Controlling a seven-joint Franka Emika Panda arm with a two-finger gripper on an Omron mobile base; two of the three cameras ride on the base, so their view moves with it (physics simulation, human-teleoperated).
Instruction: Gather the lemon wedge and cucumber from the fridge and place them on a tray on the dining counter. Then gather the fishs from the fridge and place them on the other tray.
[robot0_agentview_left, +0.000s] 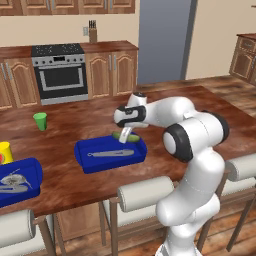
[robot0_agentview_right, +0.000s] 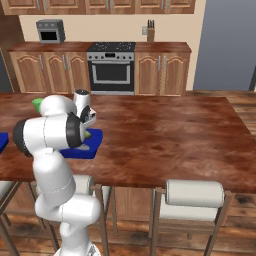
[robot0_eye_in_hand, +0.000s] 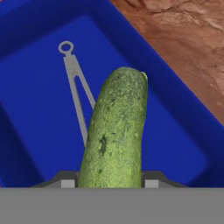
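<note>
Cucumber over the blue tray

The gripper (robot0_eye_in_hand: 109, 183) holds the cucumber (robot0_eye_in_hand: 116, 131) tight. Its long side points to 12 o'clock in the hand view, just above the tray (robot0_eye_in_hand: 39, 118), beside metal tongs (robot0_eye_in_hand: 76, 87).

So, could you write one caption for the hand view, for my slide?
Gripper holds a cucumber above a blue tray containing metal tongs.
</note>
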